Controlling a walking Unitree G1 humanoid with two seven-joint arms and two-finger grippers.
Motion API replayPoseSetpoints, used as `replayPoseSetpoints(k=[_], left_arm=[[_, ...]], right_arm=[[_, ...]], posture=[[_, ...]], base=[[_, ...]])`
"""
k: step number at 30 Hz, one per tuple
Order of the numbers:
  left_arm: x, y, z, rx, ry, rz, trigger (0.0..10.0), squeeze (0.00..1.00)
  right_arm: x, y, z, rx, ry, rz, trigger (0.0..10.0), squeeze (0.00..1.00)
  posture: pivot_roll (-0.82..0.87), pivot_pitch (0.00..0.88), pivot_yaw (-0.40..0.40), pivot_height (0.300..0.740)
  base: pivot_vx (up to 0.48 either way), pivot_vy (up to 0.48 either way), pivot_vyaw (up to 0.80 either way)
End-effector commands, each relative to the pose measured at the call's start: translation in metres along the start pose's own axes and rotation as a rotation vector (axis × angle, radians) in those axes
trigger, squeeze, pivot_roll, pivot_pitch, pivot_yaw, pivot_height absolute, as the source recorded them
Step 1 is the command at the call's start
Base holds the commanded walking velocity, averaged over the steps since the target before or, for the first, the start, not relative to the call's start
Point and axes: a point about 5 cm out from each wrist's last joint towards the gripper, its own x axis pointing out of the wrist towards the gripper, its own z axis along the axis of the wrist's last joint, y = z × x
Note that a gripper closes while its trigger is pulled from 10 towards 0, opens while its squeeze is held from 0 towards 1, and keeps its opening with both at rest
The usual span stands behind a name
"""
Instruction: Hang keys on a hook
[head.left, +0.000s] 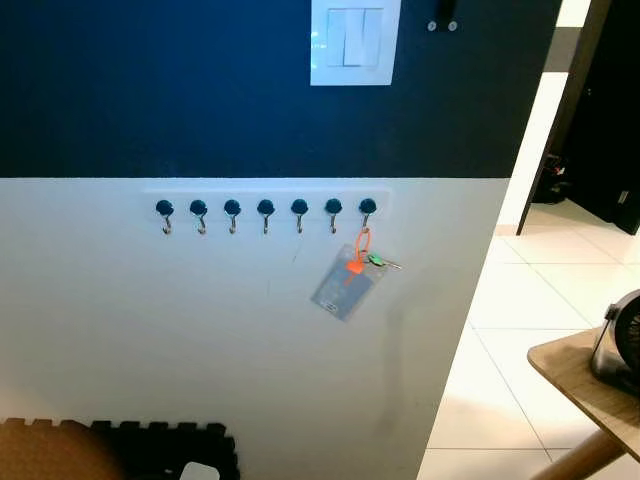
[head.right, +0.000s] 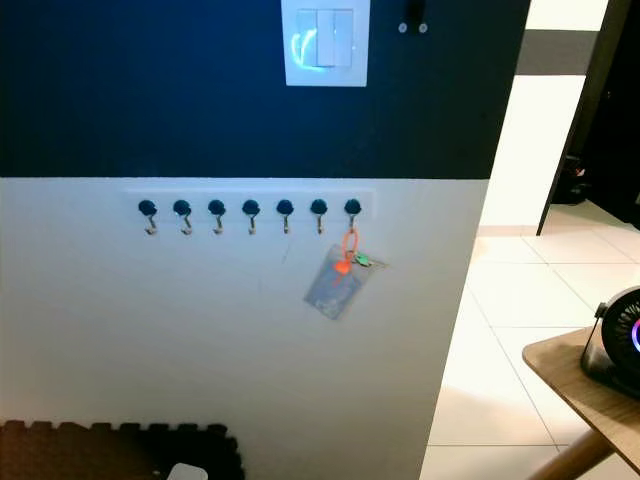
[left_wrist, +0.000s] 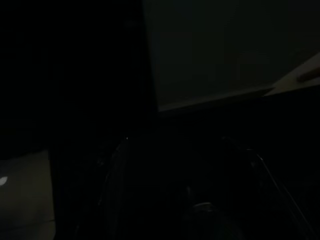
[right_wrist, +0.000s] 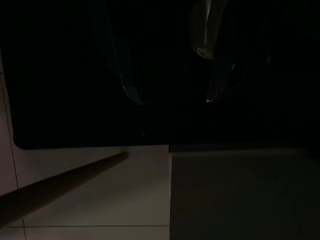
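Right gripper (right_wrist: 170, 95) hangs low in the dark over the floor, its fingers faintly parted with nothing between them; whether the left gripper is parted or clenched cannot be told from its murky wrist view. Well above both, on the wall (head.left: 200, 330), a row of hooks (head.left: 265, 212) runs level. Keys (head.left: 352, 272) dangle from the rightmost hook (head.left: 367, 210), long axis hanging down, likely nearer the right arm.

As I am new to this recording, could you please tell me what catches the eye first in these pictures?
First comes the bunch of keys, with an orange loop, a green key and a clear card holder, hanging from the rightmost hook of a row of seven on the white lower wall. Above it, a white light switch stands out against the dark blue upper wall. At the right edge, a wooden table carries a small fan.
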Motion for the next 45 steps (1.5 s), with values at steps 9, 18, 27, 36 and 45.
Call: replayPoseSetpoints(k=[9,18,27,36,45], left_arm=[[-0.003,0.001,-0.003,-0.008,-0.044,0.065,10.0,0.00],[-0.003,-0.002,0.001,0.009,-0.075,0.047,10.0,0.00],[-0.005,-0.003,-0.004,0.010,-0.068,0.043,10.0,0.00],[-0.006,-0.003,-0.006,0.000,-0.069,0.053,10.0,0.00],[-0.007,-0.003,-0.008,-0.008,-0.070,0.060,10.0,0.00]], right_arm=[[0.000,0.002,-0.002,-0.013,0.015,0.020,10.0,0.00],[-0.001,0.001,-0.004,-0.033,0.015,0.030,10.0,0.00],[-0.001,0.004,-0.003,-0.041,0.012,0.042,10.0,0.00],[0.000,0.005,-0.001,-0.058,0.008,0.055,10.0,0.00],[0.001,0.006,0.001,-0.069,0.005,0.063,10.0,0.00]], posture=[[0.04,0.044,-0.019,0.740],[0.04,0.046,-0.025,0.740],[0.04,0.042,-0.024,0.740],[0.05,0.036,-0.032,0.740],[0.05,0.034,-0.036,0.740]], base=[[0.000,0.000,-0.32],[0.000,0.000,-0.80],[0.000,0.000,-0.80],[0.000,0.000,-0.80],[0.000,0.000,-0.80]])
